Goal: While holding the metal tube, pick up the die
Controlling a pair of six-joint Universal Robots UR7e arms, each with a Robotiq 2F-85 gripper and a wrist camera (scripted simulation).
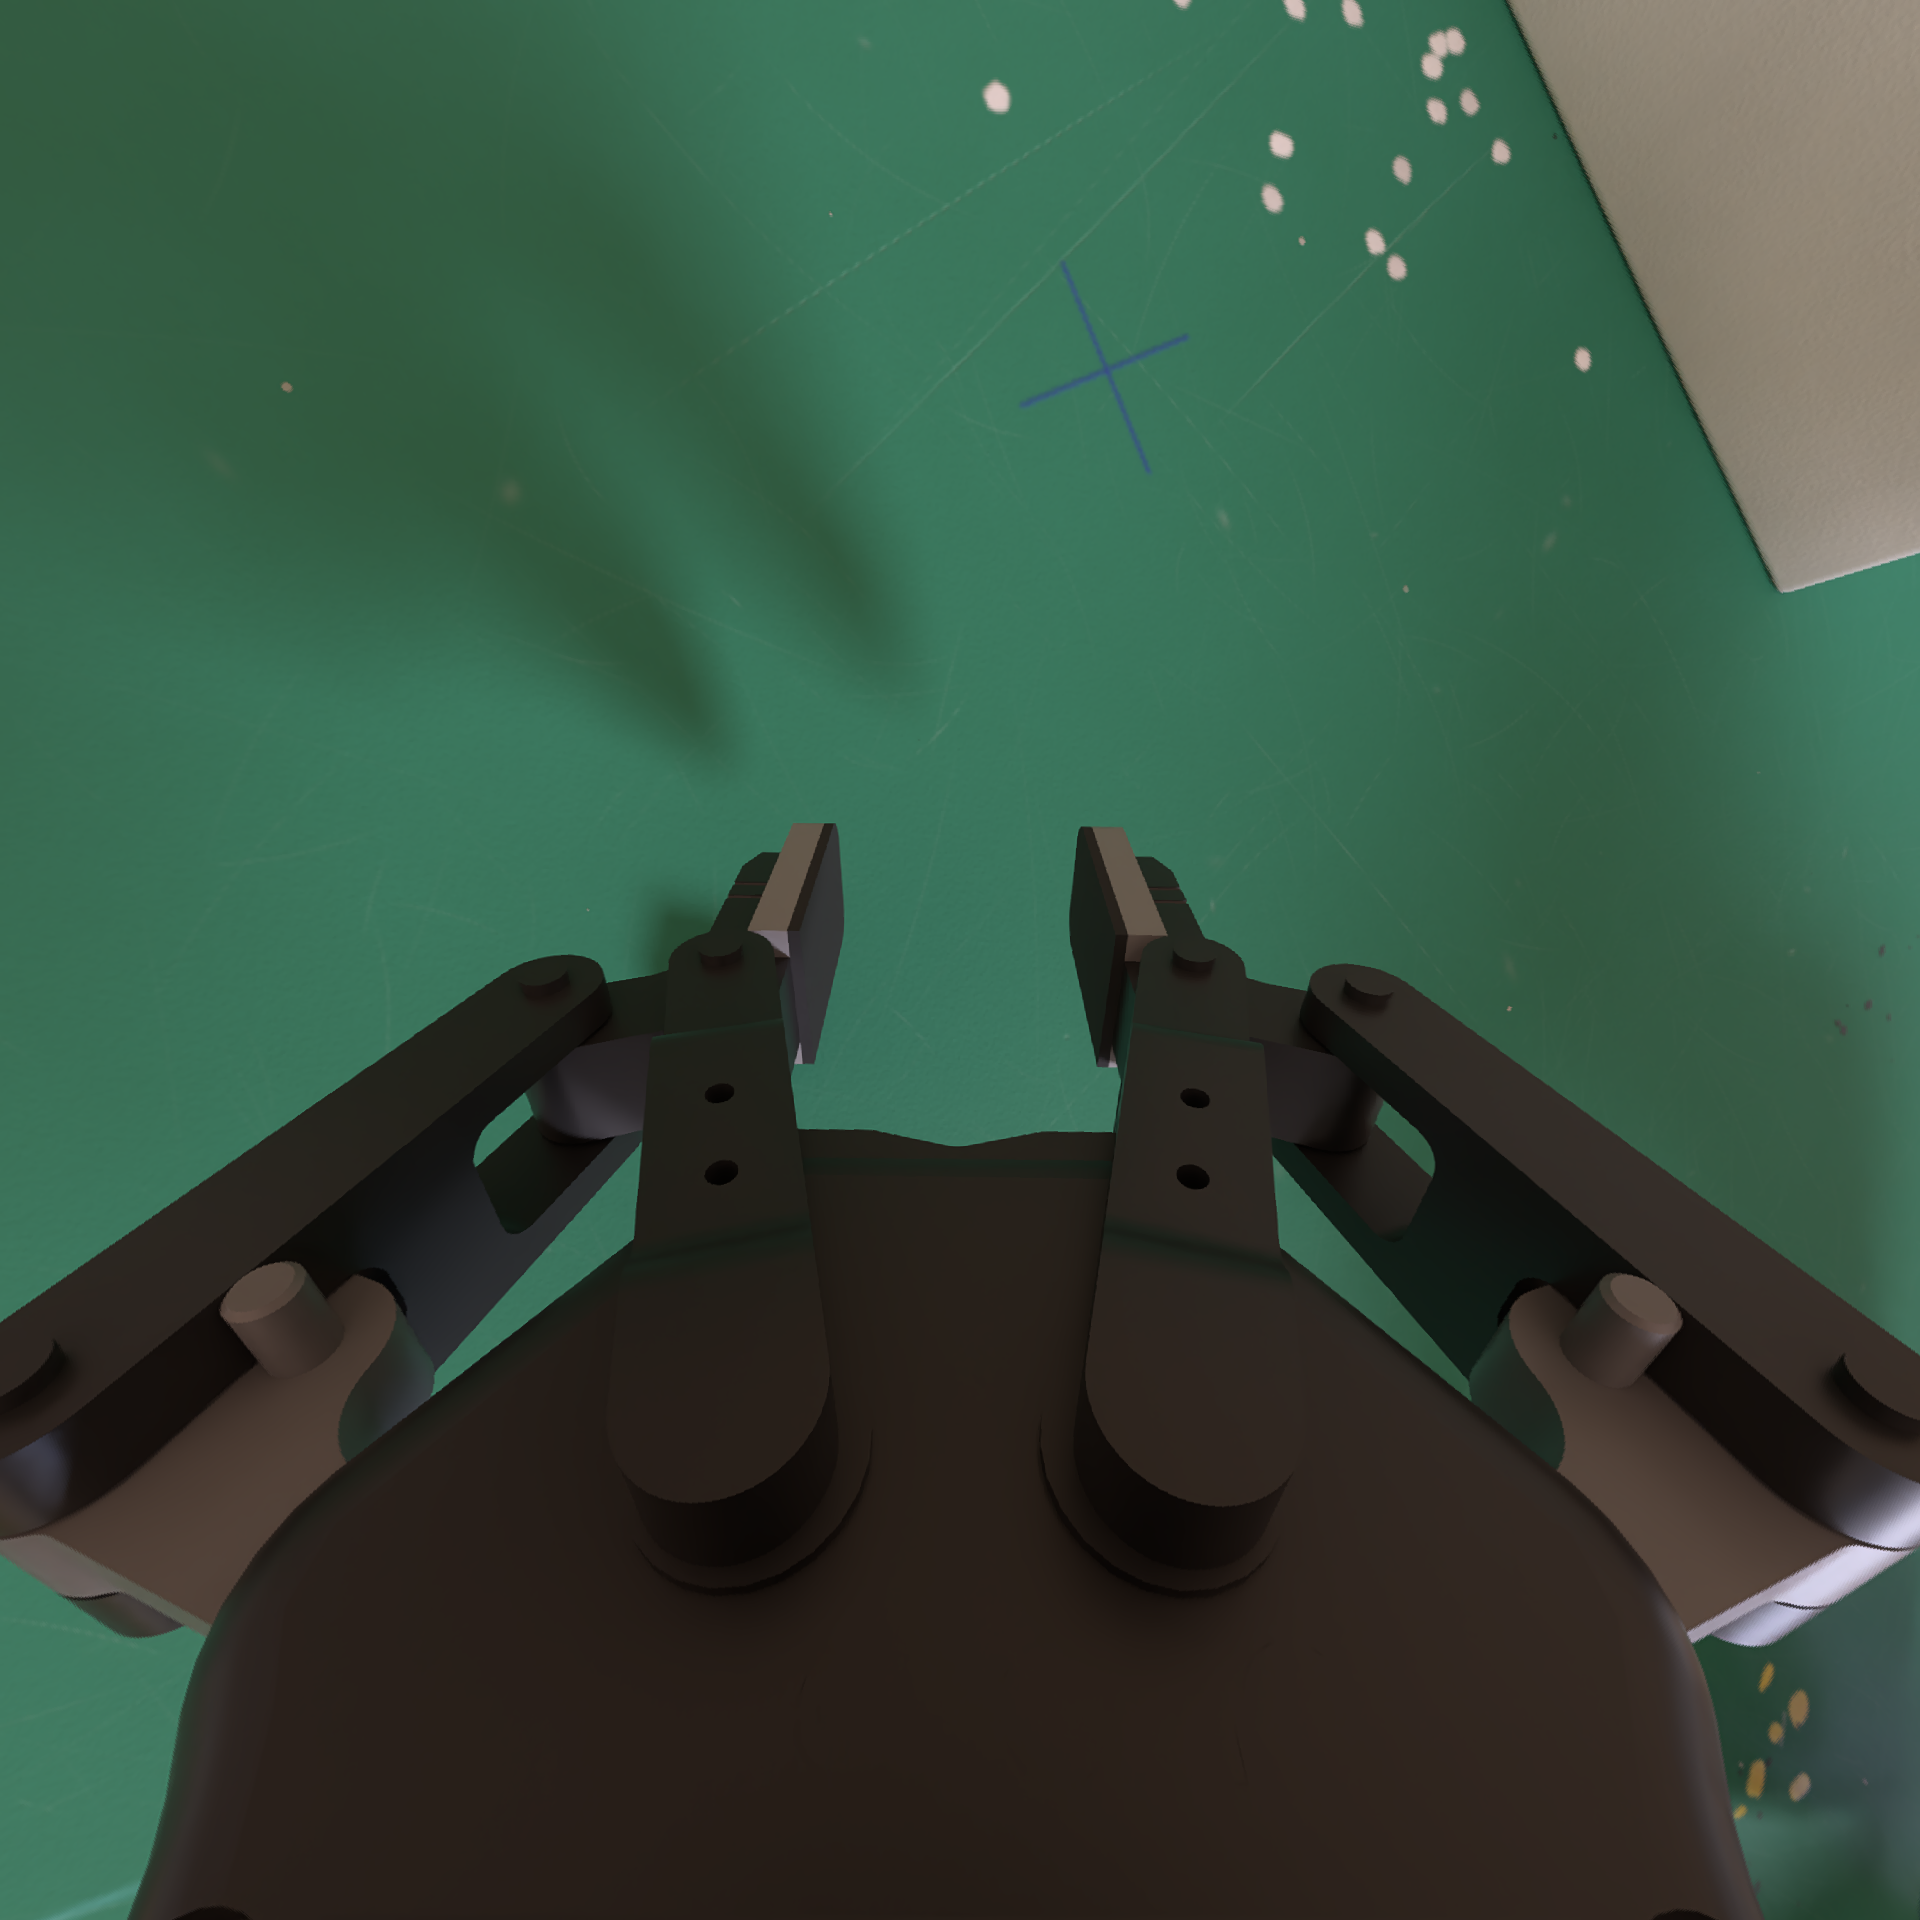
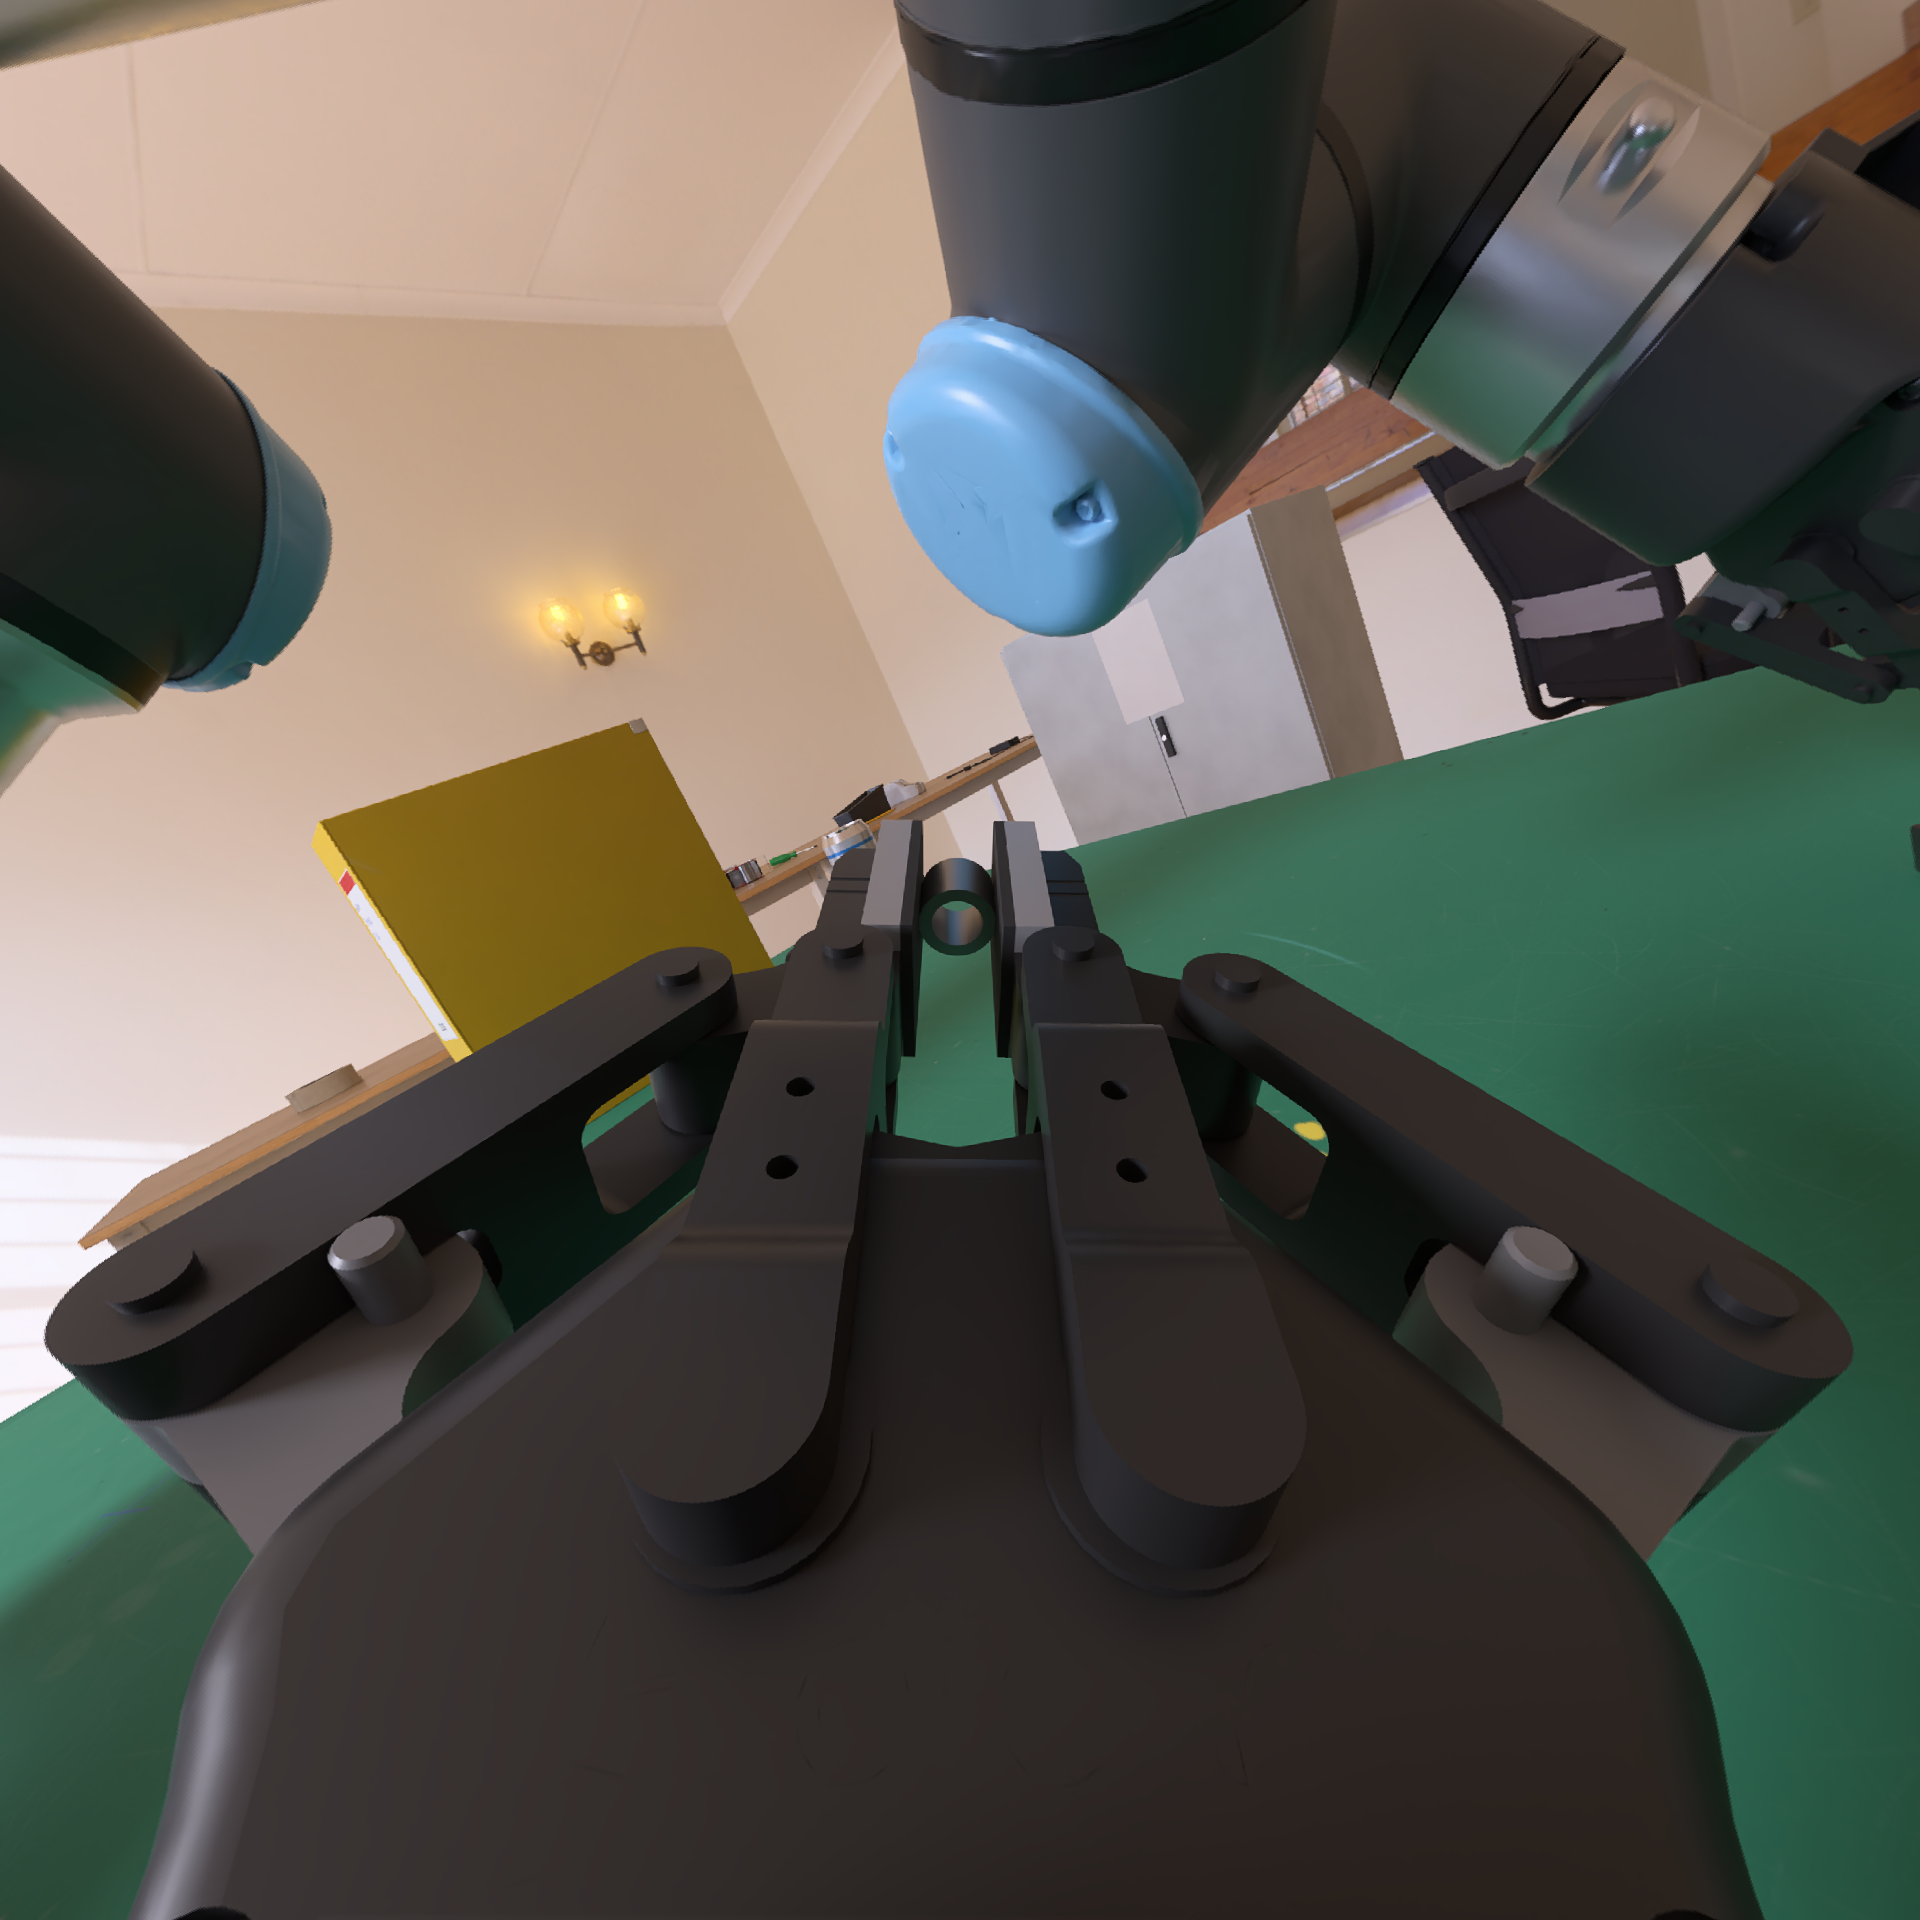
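My right gripper (image 2: 957,914) clamps the metal tube (image 2: 957,918); my left gripper (image 1: 956,935), jaws apart over the green mat (image 1: 416,831) near the blue cross (image 1: 1107,369), should find the unseen die before descending.

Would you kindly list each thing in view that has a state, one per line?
Left pincer: open, empty, above the green mat.
Right pincer: shut on the metal tube.
Metal tube: held between the pads, its open end facing the camera.
Yellow binder: closed, standing tilted.
Wall lamp: lit.
Die: not in view.
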